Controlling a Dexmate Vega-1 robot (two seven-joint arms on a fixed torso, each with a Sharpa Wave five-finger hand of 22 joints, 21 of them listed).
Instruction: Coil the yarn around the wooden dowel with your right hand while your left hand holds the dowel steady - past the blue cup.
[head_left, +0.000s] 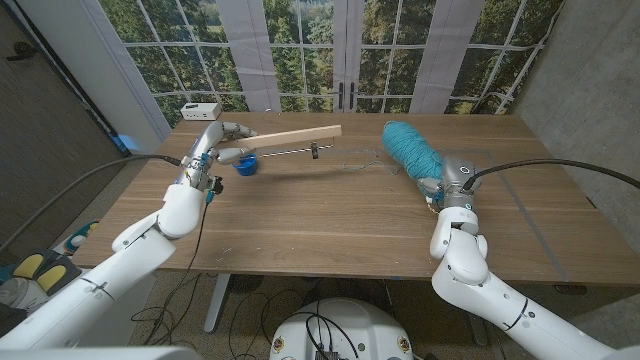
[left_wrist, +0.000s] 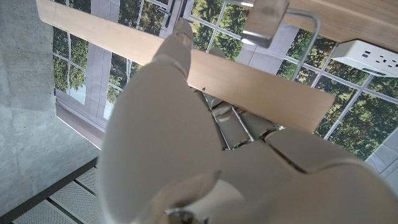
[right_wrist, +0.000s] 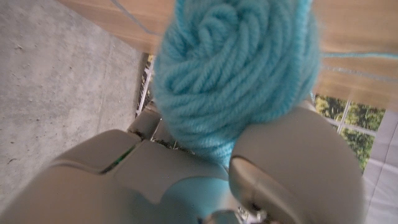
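In the upper left of the head view, the left hand (head_left: 229, 131) grips one end of the wooden dowel (head_left: 295, 137), holding it level above the blue cup (head_left: 244, 165) so its free length stays open for winding. At upper right of centre, the right hand (head_left: 437, 182) closes around the yarn (head_left: 411, 146) ball, lifted just off the tabletop (head_left: 330, 220). A thin strand seems to trail toward the dowel, though faintly.

Lit by soft daylight from the windows (head_left: 330, 45) behind the worktop (head_left: 330, 215), with faint shadows and mild sheen. Bowed at head-view edges. Blurred up close in both wrist views (yarn ball (right_wrist: 236, 68) softest); glary on panes.
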